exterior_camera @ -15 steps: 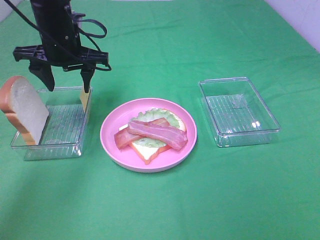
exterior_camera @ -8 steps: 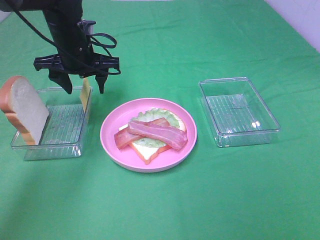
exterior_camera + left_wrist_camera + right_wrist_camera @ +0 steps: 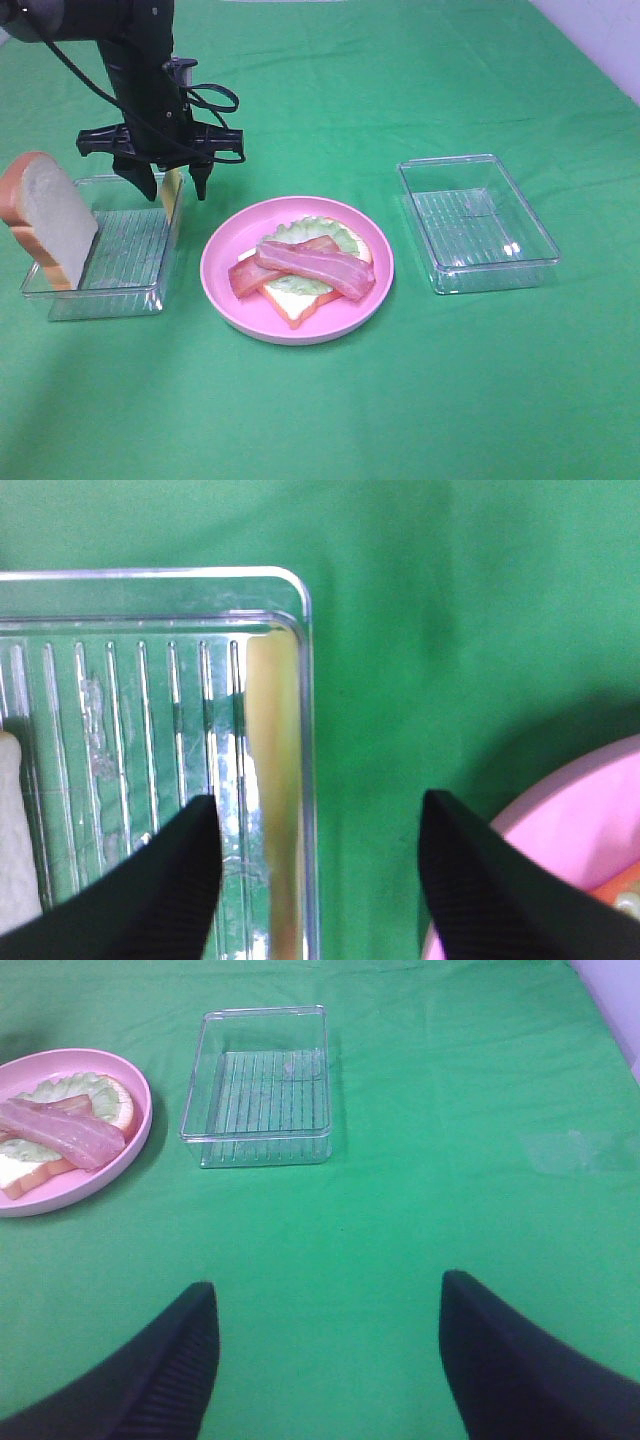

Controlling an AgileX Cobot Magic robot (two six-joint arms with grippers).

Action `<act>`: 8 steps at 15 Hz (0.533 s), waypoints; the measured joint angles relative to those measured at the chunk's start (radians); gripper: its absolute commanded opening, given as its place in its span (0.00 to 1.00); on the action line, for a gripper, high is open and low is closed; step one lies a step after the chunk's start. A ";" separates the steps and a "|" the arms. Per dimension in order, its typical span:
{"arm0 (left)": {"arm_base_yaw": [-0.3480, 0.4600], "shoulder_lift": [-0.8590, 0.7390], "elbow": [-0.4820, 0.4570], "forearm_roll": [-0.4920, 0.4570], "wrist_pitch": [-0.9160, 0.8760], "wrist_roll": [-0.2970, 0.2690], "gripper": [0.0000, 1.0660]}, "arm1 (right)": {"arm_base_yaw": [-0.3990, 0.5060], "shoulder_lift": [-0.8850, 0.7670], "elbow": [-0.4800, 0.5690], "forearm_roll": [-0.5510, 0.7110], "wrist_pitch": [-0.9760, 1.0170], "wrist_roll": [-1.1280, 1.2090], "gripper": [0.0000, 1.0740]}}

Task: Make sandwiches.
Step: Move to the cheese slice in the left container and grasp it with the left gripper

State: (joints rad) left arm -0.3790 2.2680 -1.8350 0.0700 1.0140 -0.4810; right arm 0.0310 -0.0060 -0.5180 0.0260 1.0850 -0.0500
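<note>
In the high view we take the pink plate (image 3: 218, 272) as the clock's centre. The left tray (image 3: 128, 255) lies at 9 o'clock on the table (image 3: 320, 420) and the right tray (image 3: 500, 266) at 3 o'clock. The half-built sandwich (image 3: 300, 270) sits on the plate: lower bread slice (image 3: 292, 303), lettuce (image 3: 322, 234), bacon (image 3: 315, 264) on top. The cheese slice (image 3: 171, 202) stands on edge against the left tray's wall nearest the plate, and the spare bread slice (image 3: 52, 215) leans at the tray's 9 o'clock end. The left hand (image 3: 177, 193) hangs over the cheese with its fingers spread, one on either side, gripping nothing.

In the left wrist view, one finger is inside the tray and the other outside it. The cheese slice (image 3: 275, 780) and the clear wall both lie in the gap, neither touched. We judge the step to be picking up the cheese. To do it well, we should close only on the part of the slice that stands above the rim, so the wall is not caught in the pinch. We should centre the hand on the slice, squeeze its flat faces gently and lift straight up before crossing to the plate.

In the right wrist view, the right hand (image 3: 327, 1280) is spread and empty, over bare cloth well apart from the right tray (image 3: 258, 1150). We keep it there, clear of the plate.
</note>
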 measured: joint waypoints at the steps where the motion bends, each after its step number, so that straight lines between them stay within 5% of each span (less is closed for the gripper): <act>1: 0.000 0.000 0.000 0.000 0.000 0.000 0.33 | 0.000 0.000 0.000 0.000 0.000 0.000 0.56; 3: 0.000 0.000 0.000 0.000 0.000 0.000 0.16 | 0.000 0.000 0.000 0.000 0.000 0.000 0.56; 8: 0.000 0.000 0.000 0.001 0.003 0.000 0.00 | 0.000 0.000 0.000 0.000 0.000 0.000 0.56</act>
State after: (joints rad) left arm -0.3790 2.2680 -1.8350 0.0710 1.0170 -0.4810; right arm 0.0310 -0.0060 -0.5180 0.0260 1.0850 -0.0500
